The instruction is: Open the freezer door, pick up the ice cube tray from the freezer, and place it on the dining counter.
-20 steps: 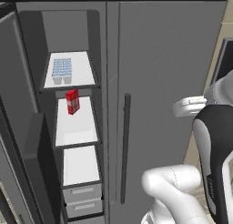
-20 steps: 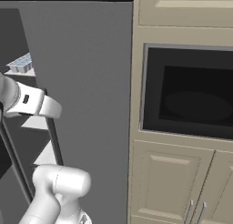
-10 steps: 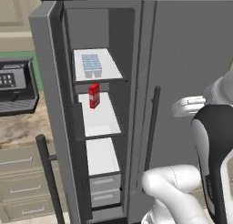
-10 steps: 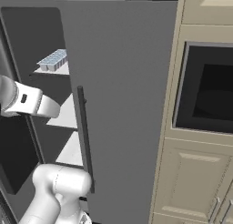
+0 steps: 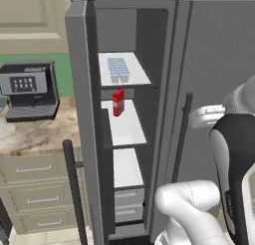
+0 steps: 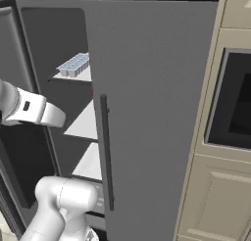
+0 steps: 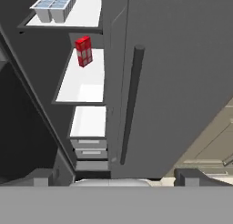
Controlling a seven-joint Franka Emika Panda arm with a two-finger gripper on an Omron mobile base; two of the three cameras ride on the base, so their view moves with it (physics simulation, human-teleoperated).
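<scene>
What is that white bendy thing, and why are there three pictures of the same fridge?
The white thing is a robot arm on a rolling base. Two cameras ride behind it, one left, one right; a third sits on its hand. They all look at a freezer whose door is open. On the top shelf lies a pale-blue ice cube tray; on the shelf below stands a red carton. The gripper is open and holding nothing. A coffee machine sits on a counter beside the freezer.
</scene>
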